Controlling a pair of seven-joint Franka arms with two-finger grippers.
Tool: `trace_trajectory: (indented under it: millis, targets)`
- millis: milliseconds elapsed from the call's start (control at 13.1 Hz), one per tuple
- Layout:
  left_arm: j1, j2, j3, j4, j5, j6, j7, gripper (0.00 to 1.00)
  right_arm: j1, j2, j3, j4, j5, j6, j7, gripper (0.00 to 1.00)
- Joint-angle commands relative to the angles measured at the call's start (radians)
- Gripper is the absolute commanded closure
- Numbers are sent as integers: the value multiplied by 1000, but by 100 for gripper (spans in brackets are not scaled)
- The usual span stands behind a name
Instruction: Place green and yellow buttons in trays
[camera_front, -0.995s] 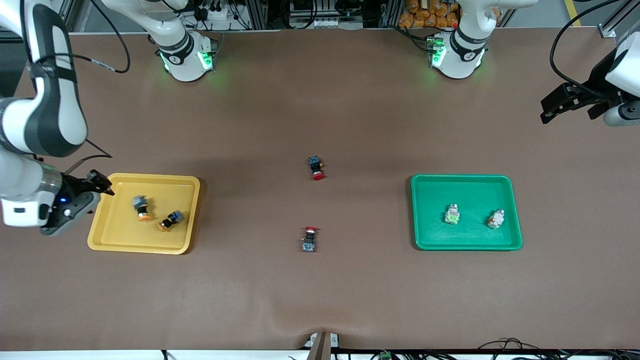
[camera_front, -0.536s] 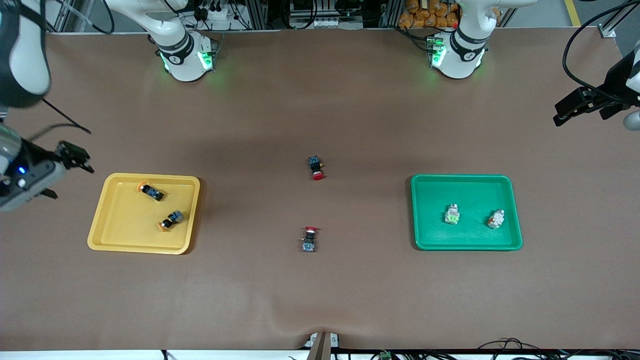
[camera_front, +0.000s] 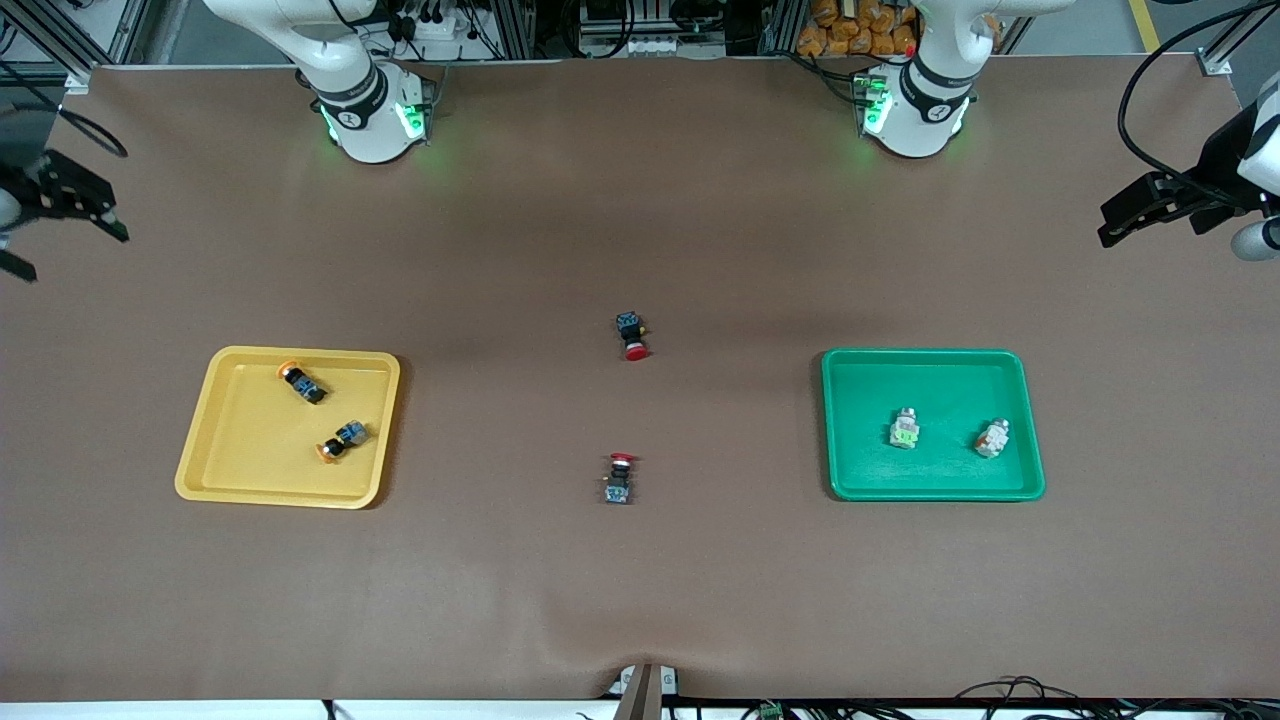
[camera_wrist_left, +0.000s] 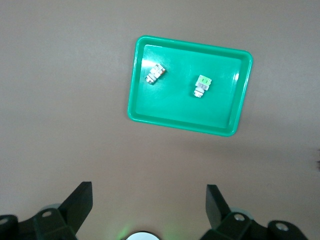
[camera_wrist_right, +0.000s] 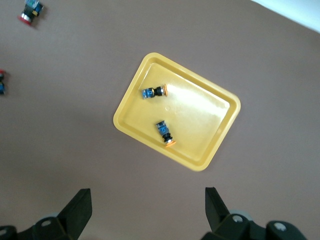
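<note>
Sorting is looking finished: yellow buttons (camera_front: 318, 412) are lying in the yellow tray (camera_front: 230, 470), green buttons (camera_front: 948, 433) in the green tray (camera_front: 860, 380). My right hand (camera_front: 75, 205), at ten o'clock of its tray, and left hand (camera_front: 1150, 205), at two o'clock of its tray, are hanging spread and empty; I'm judging only parking remains.

Two trays lay on the surface: one yellow tray (camera_front: 205, 440) at the frame's left and one green tray (camera_front: 860, 375) at its right. Two orange-yellow capped buttons (camera_front: 303, 384) sat in the yellow one, two buttons, one green-faced, in the green one. Two red-capped switches (camera_front: 632, 336) lay at centre frame.
</note>
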Motion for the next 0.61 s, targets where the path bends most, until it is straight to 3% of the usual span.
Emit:
trace_trajectory:
  millis: [0, 230, 536]
  targets:
    - [6, -15, -4, -2, -24, -17, -9, 0, -28, -66, 15, -47, 17, -18, 229, 0]
    - [7, -19, -3, -4, -24, -18, -9, 0, -30, -77, 15, -36, 16, -24, 370, 0]
    - [4, -18, -4, 5, -24, -18, 4, 0, -28, -26, 15, 45, 17, -27, 379, 0]
